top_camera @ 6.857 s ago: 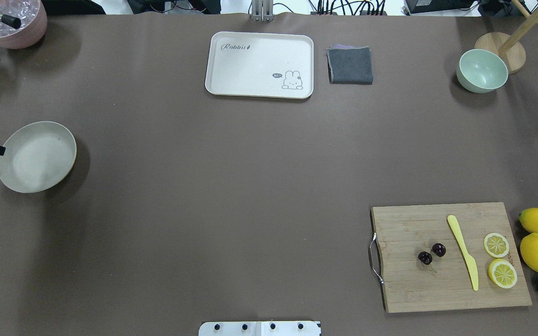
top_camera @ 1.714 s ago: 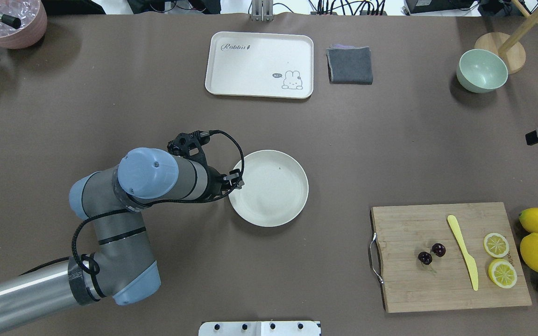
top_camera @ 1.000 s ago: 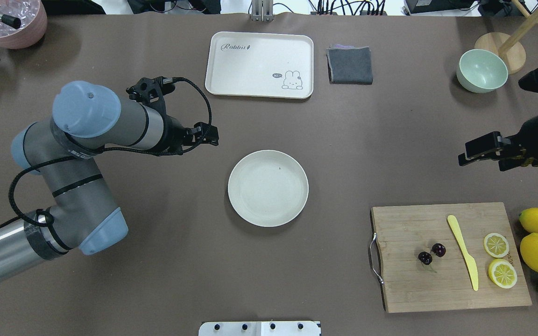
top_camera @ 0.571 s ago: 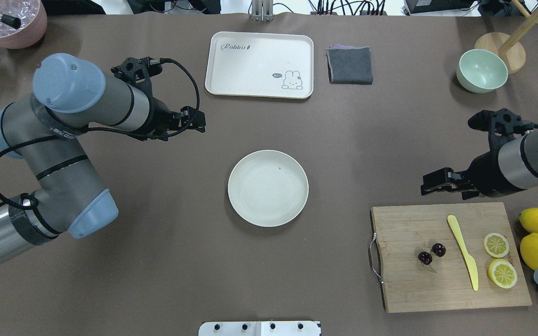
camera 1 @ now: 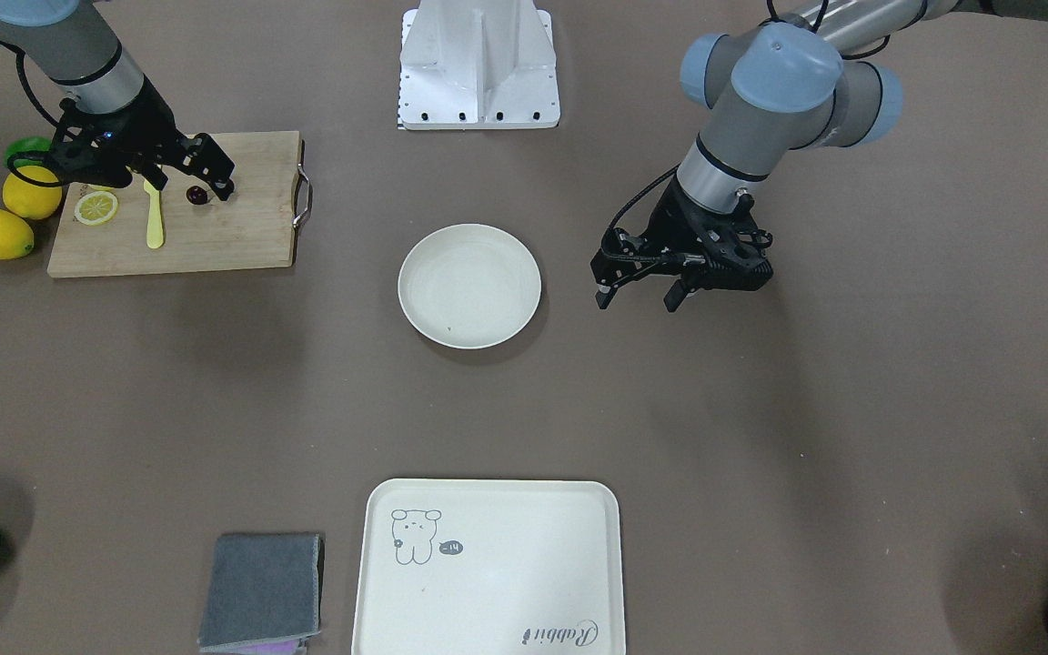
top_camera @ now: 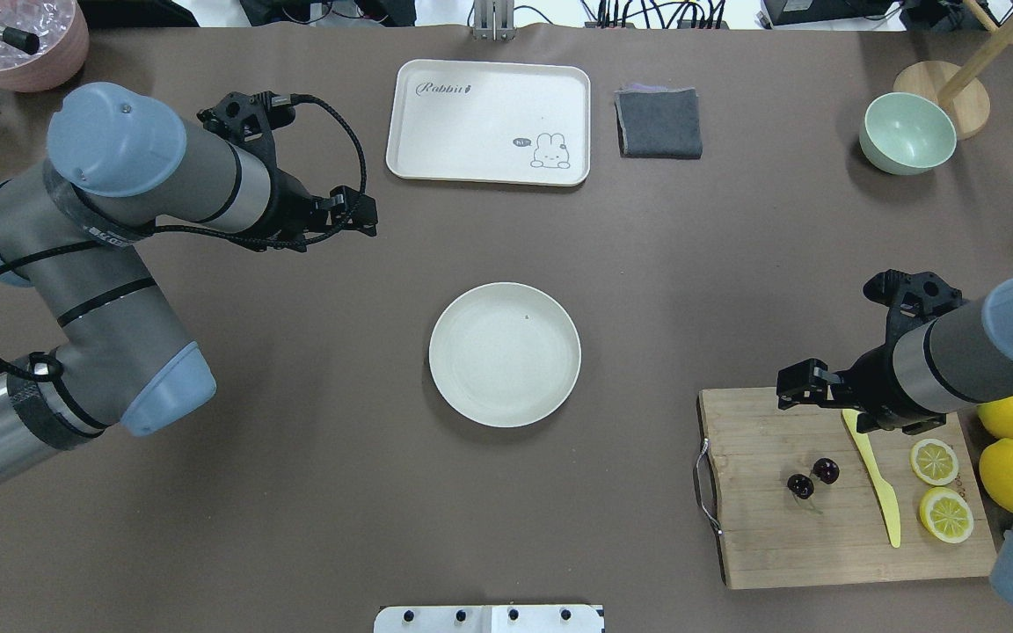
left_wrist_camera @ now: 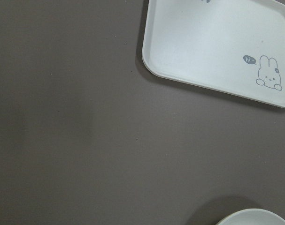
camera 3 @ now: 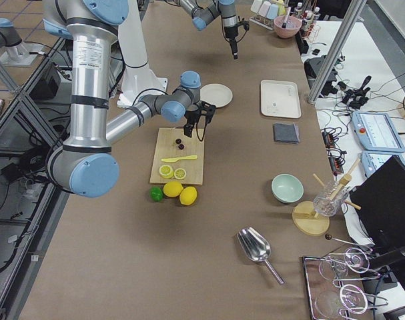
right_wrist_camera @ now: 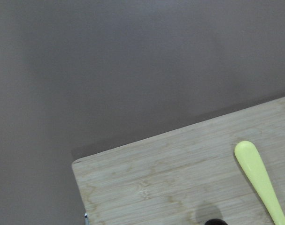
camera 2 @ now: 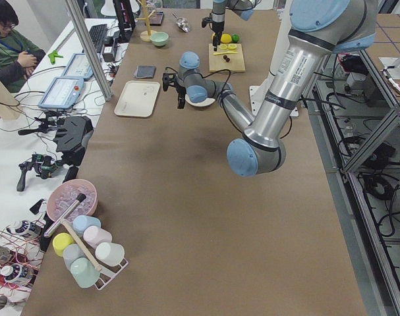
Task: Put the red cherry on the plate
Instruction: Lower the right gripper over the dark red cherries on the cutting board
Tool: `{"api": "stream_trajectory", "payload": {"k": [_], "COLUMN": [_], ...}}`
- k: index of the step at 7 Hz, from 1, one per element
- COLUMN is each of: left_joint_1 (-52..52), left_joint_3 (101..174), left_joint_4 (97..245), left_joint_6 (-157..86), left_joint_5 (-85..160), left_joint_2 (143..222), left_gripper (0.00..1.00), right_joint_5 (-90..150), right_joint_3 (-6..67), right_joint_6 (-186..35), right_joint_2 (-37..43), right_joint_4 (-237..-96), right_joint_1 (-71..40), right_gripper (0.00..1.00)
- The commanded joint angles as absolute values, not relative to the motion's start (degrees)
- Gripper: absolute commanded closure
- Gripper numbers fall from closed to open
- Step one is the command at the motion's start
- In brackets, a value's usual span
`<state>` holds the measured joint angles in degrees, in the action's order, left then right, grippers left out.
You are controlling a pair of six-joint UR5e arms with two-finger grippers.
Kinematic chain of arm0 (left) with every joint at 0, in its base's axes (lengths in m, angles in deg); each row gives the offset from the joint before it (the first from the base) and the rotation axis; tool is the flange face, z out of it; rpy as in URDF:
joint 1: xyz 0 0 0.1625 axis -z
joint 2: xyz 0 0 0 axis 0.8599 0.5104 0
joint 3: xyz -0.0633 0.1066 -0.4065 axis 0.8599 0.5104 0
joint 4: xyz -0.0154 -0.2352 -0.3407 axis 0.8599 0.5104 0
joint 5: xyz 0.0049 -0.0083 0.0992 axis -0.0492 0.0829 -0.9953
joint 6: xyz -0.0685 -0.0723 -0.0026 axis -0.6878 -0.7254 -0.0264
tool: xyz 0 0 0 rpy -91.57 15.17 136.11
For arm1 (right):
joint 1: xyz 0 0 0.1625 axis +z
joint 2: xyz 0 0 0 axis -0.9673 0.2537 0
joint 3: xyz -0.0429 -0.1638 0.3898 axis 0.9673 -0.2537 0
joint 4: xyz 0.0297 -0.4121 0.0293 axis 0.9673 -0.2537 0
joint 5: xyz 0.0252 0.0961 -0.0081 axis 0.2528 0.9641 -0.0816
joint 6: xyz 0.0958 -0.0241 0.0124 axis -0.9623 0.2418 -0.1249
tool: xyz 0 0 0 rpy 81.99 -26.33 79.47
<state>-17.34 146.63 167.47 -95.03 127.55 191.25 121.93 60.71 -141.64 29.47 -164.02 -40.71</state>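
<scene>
The wooden board (top_camera: 823,545) lies under the right claw (top_camera: 826,403), which hangs over its far edge. The plate (top_camera: 504,354) sits bare, well off to that claw's left, and on the robot's side of the left claw (camera 1: 637,297). The left claw is released, its fingers wide and holding nothing. The right claw seems spread too, though the wrist hides one finger. The cherry (top_camera: 801,484) rests on the board, near the right claw on its robot side, untouched.
</scene>
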Motion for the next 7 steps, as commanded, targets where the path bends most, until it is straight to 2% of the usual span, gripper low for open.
{"api": "stream_trajectory", "payload": {"k": [1,3,7], "left_joint_1": [-16.7,-16.6,-16.6], "left_joint_3": [146.6,146.4,146.3], "left_joint_4": [167.4,167.4,167.4], "left_joint_6": [-95.0,-95.0,-95.2], "left_joint_5": [127.5,127.4,127.3], "left_joint_2": [191.3,191.2,191.1], "left_gripper": [0.02,0.02,0.02], "right_joint_5": [119.9,114.0,112.9], "right_joint_3": [60.5,59.8,57.1], "right_joint_6": [-147.4,-152.9,-152.5], "right_joint_2": [31.7,31.6,31.8], "right_joint_4": [-163.3,-161.7,-161.2], "right_joint_1": [-44.3,-50.4,-50.6], "right_gripper": [0.00,0.00,0.02]}}
